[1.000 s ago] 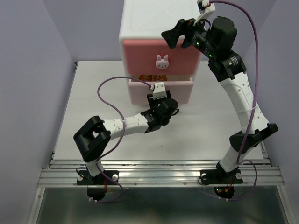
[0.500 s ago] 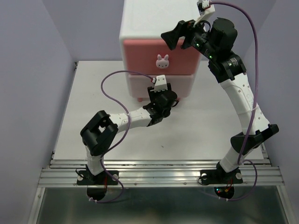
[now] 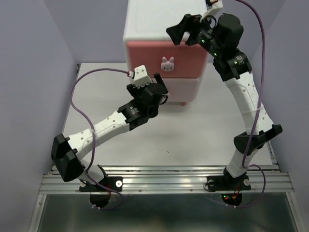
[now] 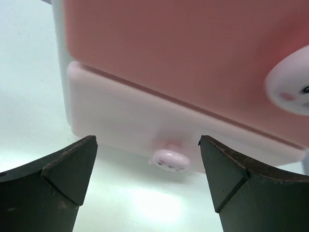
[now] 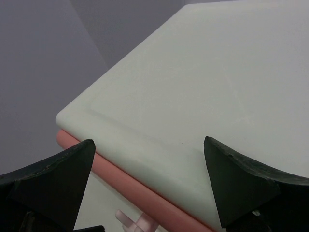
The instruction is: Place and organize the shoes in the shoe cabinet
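Note:
The shoe cabinet (image 3: 159, 24) stands at the back of the table, a white chest with a darker pink upper drawer (image 3: 186, 60) and a pale pink lower drawer (image 3: 186, 89), both shut. No shoes show in any view. My left gripper (image 3: 163, 89) is open just in front of the lower drawer's left half. In the left wrist view the left gripper (image 4: 147, 140) is empty, and the lower drawer's bunny knob (image 4: 169, 159) sits a little beyond its fingertips. My right gripper (image 3: 182, 34) hovers open above the cabinet's front right corner. The right gripper (image 5: 149, 142) has only the white top (image 5: 203, 87) under it.
The upper drawer's bunny knob (image 3: 167, 63) faces the arms. A small pink foot (image 3: 182, 103) shows under the cabinet. The white table (image 3: 193, 135) is walled by purple panels on both sides, with a metal rail (image 3: 164, 181) along the near edge.
The lower drawer, open a second ago with orange showing inside, has slid shut under my left gripper. That gripper has since opened and the left arm has lifted. The right arm barely moved.

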`<state>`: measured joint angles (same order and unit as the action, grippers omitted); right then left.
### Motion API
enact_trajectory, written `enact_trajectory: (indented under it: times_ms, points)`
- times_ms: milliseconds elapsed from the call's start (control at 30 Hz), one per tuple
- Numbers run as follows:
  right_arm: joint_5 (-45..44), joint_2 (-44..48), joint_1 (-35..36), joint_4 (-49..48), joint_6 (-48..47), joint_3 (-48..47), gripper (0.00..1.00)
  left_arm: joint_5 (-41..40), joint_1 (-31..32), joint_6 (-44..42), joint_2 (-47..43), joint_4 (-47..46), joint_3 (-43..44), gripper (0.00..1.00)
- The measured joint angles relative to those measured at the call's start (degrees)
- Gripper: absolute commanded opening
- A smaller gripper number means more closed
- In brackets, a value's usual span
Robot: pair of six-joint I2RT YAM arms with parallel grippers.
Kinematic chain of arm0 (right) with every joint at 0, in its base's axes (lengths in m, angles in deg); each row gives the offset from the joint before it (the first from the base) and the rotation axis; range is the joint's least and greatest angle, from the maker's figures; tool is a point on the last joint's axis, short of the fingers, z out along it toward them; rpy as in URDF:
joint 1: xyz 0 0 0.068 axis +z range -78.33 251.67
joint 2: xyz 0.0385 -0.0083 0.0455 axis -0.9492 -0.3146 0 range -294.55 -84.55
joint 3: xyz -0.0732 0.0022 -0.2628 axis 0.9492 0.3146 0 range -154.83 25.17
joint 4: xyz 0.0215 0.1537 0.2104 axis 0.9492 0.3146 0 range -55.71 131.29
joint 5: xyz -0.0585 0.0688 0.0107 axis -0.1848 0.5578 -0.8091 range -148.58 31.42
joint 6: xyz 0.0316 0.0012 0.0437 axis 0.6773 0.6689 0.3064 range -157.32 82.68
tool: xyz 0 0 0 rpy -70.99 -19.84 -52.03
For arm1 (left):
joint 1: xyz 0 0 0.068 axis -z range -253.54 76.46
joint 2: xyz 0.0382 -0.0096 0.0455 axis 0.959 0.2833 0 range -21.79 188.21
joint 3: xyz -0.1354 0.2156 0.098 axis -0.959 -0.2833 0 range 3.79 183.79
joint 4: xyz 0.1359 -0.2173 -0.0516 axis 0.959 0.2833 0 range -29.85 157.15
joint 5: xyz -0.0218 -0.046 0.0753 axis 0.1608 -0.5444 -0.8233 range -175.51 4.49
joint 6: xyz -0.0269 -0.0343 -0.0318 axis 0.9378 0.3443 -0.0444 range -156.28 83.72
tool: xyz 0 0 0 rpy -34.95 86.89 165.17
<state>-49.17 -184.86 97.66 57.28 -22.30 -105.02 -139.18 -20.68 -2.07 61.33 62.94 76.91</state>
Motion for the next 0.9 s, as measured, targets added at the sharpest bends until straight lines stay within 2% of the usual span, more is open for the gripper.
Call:
enact_trajectory:
  times_ms: [167, 300, 367, 467, 533, 600, 733, 800, 900]
  points:
    - [-8.7, -4.8, -0.9, -0.3, 2.1, -7.3, 1.0, 2.9, 0.0, 7.6, -3.4, 16.5, 10.1, 0.99]
    - [-12.7, -10.6, -5.0, -1.8, 6.2, -16.4, 1.0, 4.1, -0.5, 14.1, -3.6, 30.6, 18.3, 0.99]
    - [-13.5, -10.7, -8.4, -2.4, 9.4, -16.3, 1.0, 4.7, -1.4, 16.0, -3.6, 37.9, 23.3, 0.99]
    - [-14.2, -8.8, -15.4, -2.5, 13.5, -12.5, 1.0, 6.5, -5.2, 17.0, -4.7, 43.9, 28.2, 0.99]
    - [-14.1, -7.5, -20.3, -0.3, 14.9, -10.8, 1.0, 8.3, -9.5, 15.5, -6.6, 44.7, 29.1, 0.99]
    - [-12.5, -6.9, -26.8, 2.0, 17.0, -10.4, 1.0, 11.7, -16.8, 12.7, -9.2, 45.0, 29.1, 0.99]
    - [-9.4, -4.8, -37.7, 7.5, 19.7, -5.8, 1.0, 20.8, -34.5, 6.6, -11.0, 44.7, 29.1, 0.99]
    - [-10.1, -2.6, -39.9, 10.5, 18.5, -0.3, 1.0, 24.5, -41.5, 4.9, -10.6, 44.3, 28.8, 0.99]
    - [-10.6, 1.6, -39.0, 16.4, 16.2, 9.9, 1.0, 31.4, -50.5, 3.3, -10.3, 42.7, 25.6, 0.99]
